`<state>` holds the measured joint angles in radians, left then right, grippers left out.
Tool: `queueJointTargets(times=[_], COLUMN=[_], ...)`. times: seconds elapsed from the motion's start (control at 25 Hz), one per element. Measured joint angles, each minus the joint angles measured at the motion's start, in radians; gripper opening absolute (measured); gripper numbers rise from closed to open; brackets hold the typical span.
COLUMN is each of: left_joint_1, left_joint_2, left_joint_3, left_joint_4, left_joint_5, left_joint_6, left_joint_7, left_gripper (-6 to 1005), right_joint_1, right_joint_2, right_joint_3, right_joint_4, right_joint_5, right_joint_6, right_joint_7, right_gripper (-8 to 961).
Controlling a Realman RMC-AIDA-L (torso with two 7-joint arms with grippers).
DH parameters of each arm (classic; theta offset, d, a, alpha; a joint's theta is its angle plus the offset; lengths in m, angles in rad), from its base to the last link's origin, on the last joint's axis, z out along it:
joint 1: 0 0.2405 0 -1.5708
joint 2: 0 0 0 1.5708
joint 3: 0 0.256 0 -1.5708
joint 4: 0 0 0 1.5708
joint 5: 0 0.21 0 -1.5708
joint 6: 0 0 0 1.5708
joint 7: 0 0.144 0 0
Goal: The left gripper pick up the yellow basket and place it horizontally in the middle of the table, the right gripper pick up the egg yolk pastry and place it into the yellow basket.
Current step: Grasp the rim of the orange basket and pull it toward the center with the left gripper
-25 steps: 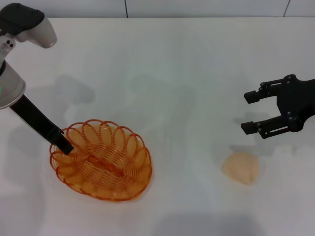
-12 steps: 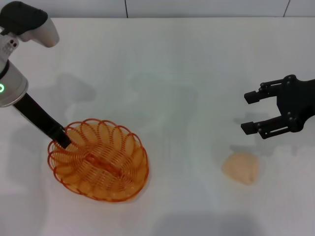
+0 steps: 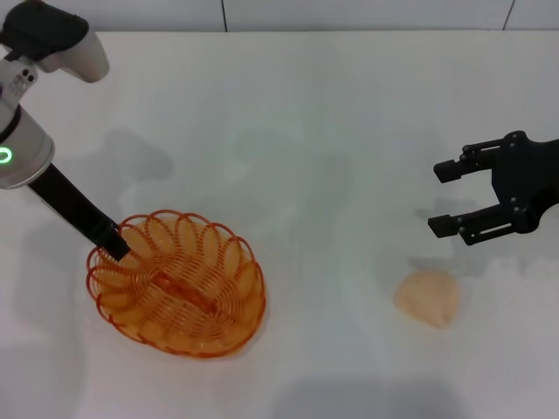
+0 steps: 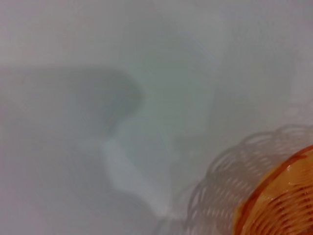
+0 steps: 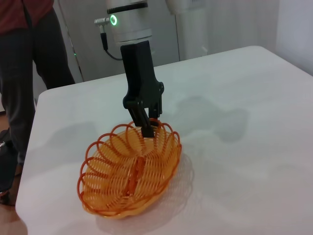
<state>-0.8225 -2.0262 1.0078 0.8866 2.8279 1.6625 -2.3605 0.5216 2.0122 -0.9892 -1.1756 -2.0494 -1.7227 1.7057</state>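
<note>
- Your left gripper (image 3: 112,247), the black two-fingered claw on the black arm with the silver-white cylindrical segment, sits at the far-left rim of the yellow basket (image 3: 176,281), an oval, shallow, orange-amber translucent wire basket with a looped, petal-like rim.
- In the right wrist view the left gripper (image 5: 149,126) has its fingers pinched on a rim loop of the yellow basket (image 5: 129,170); one finger sits inside the rim, the other outside.
- The basket is at the near-left of the plain white table (image 3: 306,131), still resting on it, with a shadow beside the basket.
- The left wrist view shows only an edge of the basket (image 4: 279,200) and its shadow on the tabletop.
- Your right gripper (image 3: 445,198), the black two-fingered claw on the all-black arm, hangs over the right side of the table, fingers spread apart and holding nothing.
- The egg yolk pastry (image 3: 427,298), a small rounded pale cream-peach lump, lies on the table just nearer you than the right gripper, apart from it and well away from the basket.
</note>
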Motion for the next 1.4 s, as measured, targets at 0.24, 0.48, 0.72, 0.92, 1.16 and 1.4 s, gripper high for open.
queueJointTargets(times=[0.24, 0.48, 0.72, 0.92, 1.16, 1.4], left_joint_1=[-0.003, -0.003, 0.0, -0.003, -0.006, -0.023], left_joint_2=[-0.006, -0.008, -0.011, -0.011, 0.002, 0.02], left_joint_3=[0.0, 0.022, 0.047, 0.044, 0.04, -0.035], left_joint_4=[0.0, 0.0, 0.0, 0.012, 0.047, 0.051], left_joint_5=[-0.001, -0.003, -0.003, -0.006, -0.055, -0.081], left_joint_6=[0.008, 0.022, 0.027, 0.039, 0.054, 0.067], left_joint_7=[0.005, 0.015, 0.016, 0.016, 0.009, -0.013], left_gripper=[211, 190, 170, 139, 102, 101], right_joint_1=[0.0, 0.0, 0.0, -0.001, -0.001, -0.003], right_joint_2=[-0.001, -0.001, -0.001, -0.001, -0.001, -0.001], right_joint_3=[0.0, 0.0, 0.0, 0.0, 0.0, 0.001], right_joint_4=[-0.001, -0.001, -0.001, -0.001, -0.001, -0.001], right_joint_5=[0.0, 0.0, 0.0, 0.0, 0.0, 0.003], right_joint_6=[0.0, 0.0, 0.0, 0.0, 0.0, 0.0], right_joint_7=[0.0, 0.0, 0.0, 0.0, 0.0, 0.0], right_gripper=[770, 771, 770, 770, 771, 771])
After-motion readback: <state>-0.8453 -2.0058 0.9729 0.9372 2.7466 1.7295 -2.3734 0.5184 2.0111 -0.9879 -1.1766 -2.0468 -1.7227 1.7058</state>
